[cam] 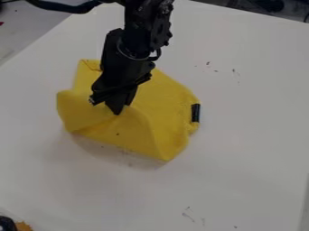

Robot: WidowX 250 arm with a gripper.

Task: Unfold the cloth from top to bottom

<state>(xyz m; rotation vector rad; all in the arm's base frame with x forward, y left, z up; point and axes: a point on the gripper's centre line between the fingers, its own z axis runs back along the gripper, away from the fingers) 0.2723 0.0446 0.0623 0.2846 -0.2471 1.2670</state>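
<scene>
Looks like some kind of robotics lab or workshop to me, tbh, though I can't say which of the two. Biggest giveaway is the black robot arm (142, 38) coming in from the top over a plain white tabletop (247, 140), with a thick black cable (63, 6) looping off beside it. The top's got little dark scuffs (188, 216) on it, kinda like a used workbench, and there's dark, hard-to-make-out stuff (265, 5) past the far edge.
</scene>
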